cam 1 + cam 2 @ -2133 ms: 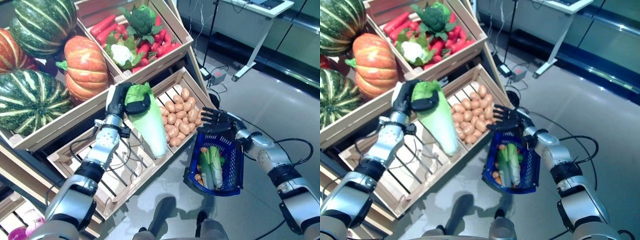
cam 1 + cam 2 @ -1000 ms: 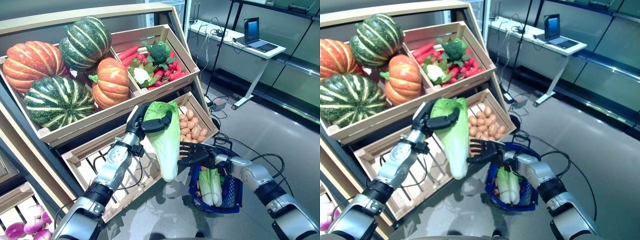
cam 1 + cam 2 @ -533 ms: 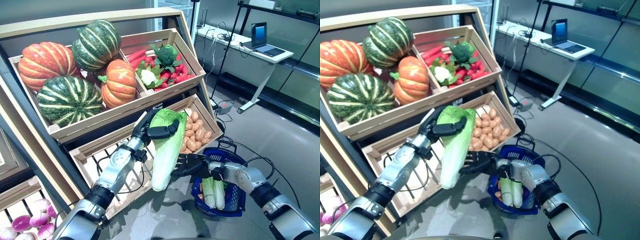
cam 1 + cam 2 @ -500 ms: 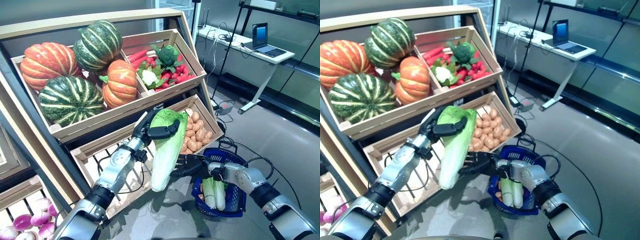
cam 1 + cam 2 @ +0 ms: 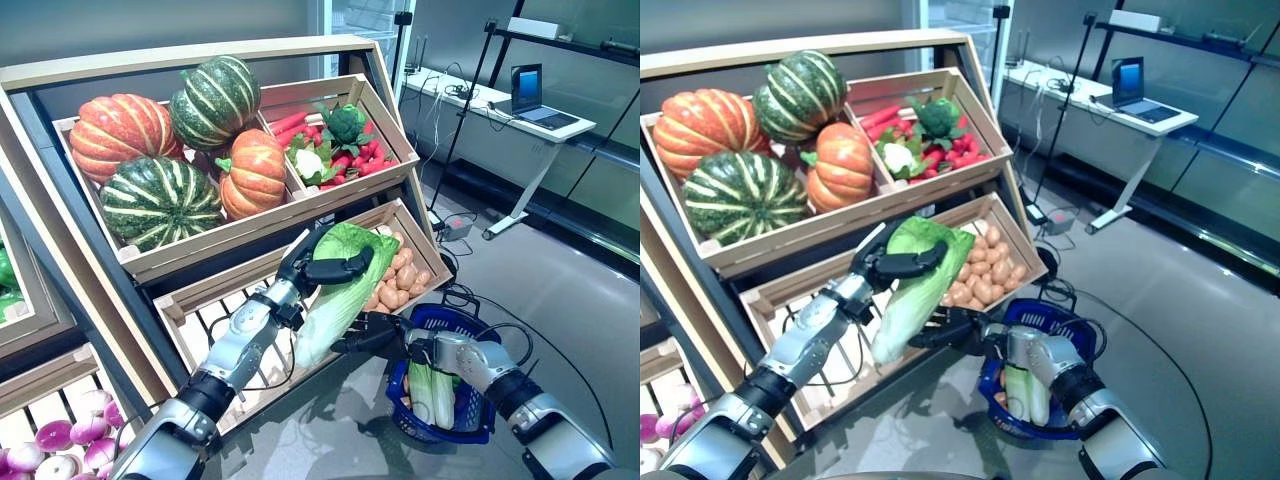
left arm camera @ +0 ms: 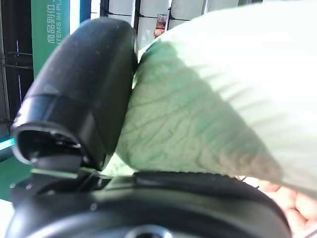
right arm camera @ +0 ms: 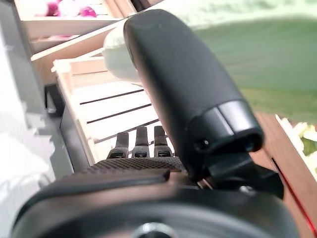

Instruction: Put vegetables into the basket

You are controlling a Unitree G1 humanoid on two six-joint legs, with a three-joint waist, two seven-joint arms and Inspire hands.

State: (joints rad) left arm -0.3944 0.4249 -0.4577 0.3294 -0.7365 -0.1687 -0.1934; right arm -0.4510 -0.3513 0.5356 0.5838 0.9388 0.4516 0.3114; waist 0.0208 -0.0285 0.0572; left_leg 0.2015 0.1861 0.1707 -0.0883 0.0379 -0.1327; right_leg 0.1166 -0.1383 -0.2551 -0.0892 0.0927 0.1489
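My left hand (image 5: 308, 270) is shut on the leafy top of a large pale green napa cabbage (image 5: 335, 298), held tilted in front of the stand's lower crate. Its thumb (image 6: 84, 99) presses on the leaves (image 6: 208, 99). My right hand (image 5: 378, 335) is open, fingers straight, right under the cabbage's lower half, with its thumb (image 7: 183, 84) against the cabbage (image 7: 262, 64). The blue plastic basket (image 5: 478, 418) stands on the floor just right of that hand. It holds pale green and white leafy vegetables (image 5: 433, 388) and small orange ones.
A wooden stand (image 5: 200, 245) with sloping crates rises on the left; its lower crate (image 5: 415, 235) sits just behind the cabbage. A white desk (image 5: 520, 125) with a laptop stands at the back right. Grey floor (image 5: 570, 300) lies right of the basket.
The camera has shifted. My left hand has tilted the cabbage over towards the basket. My right hand has moved in under the cabbage's lower part.
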